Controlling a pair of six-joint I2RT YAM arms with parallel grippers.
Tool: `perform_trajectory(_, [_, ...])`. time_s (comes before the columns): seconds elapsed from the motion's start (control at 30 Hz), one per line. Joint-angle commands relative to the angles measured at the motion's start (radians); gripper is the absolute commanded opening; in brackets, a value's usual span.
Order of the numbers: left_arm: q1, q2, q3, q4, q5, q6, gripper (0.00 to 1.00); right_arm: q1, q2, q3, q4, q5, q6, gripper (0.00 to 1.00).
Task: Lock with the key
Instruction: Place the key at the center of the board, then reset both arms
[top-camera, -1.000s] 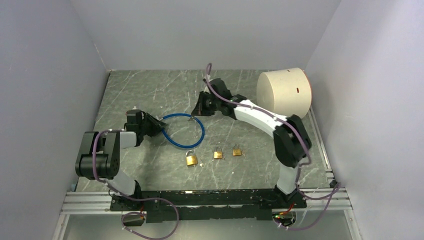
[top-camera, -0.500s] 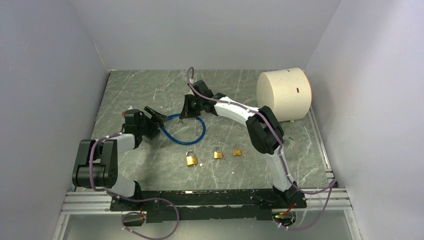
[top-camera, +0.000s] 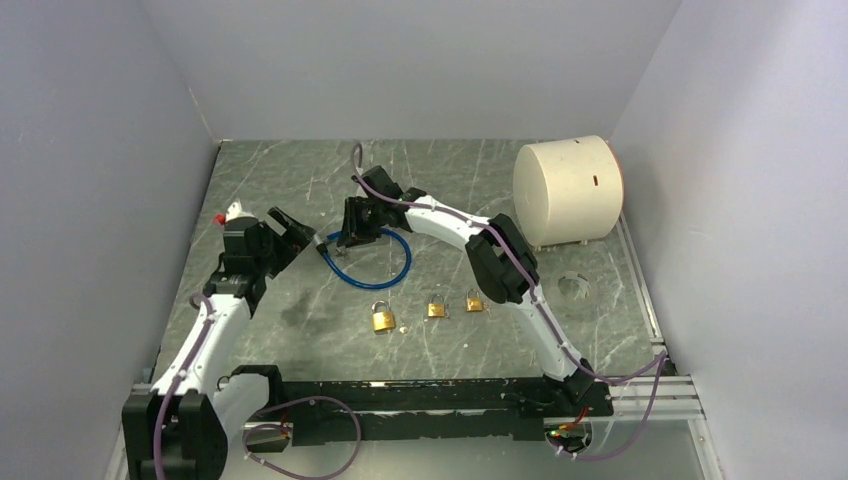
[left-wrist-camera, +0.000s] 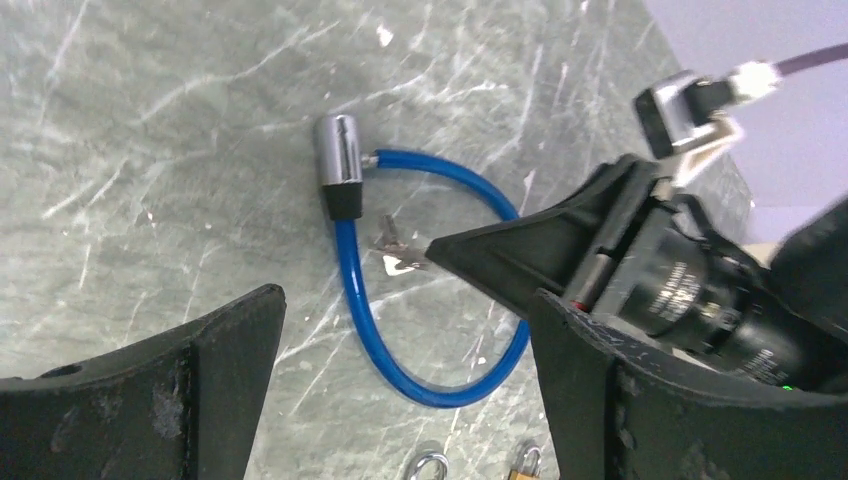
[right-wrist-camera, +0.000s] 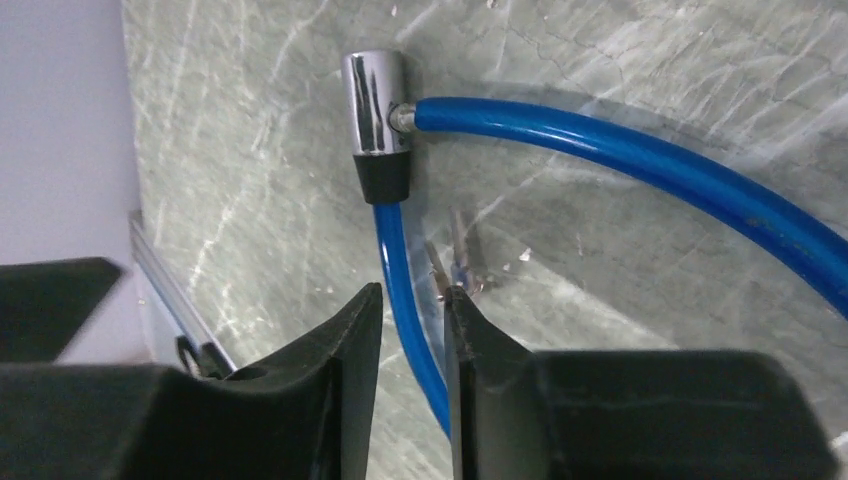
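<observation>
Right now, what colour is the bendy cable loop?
Blue. The shiny plastic-coated cable loop shows best in the right wrist view.

My arms (top-camera: 205, 340) are white shells with black joints (top-camera: 497, 262) — purple cables (left-wrist-camera: 800, 60) run along them — and my fingers (left-wrist-camera: 200, 400) are scuffed matte-black wedges.

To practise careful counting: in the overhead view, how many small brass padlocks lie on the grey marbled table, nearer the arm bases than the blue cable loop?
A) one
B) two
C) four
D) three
D: a left brass padlock, a middle brass padlock and a right brass padlock lie in a row, nearer the bases than the blue cable loop.
</observation>
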Motion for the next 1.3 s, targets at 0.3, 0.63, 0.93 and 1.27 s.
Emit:
perform_trajectory(0.3, [0.001, -0.081, 0.304, -0.354, 0.083, 0.269, 0.94, -0.054, -0.472, -0.317, -0.043, 0.14, -0.132, 0.51])
perform_trajectory(0.63, [0.001, -0.055, 0.516, -0.554, -0.006, 0.383, 0.94, -0.117, -1.065, -0.698, -0.129, 0.627, -0.244, 0.75])
perform_trajectory(0.93, [0.001, -0.049, 0.516, -0.599, 0.028, 0.402, 0.94, -0.125, -1.466, -0.915, -0.258, 0.944, -0.239, 0.99])
perform_trajectory(1.27, [0.001, -0.076, 0.48, -0.591, 0.049, 0.417, 0.94, -0.125, -1.538, -0.921, -0.317, 0.915, -0.207, 0.99])
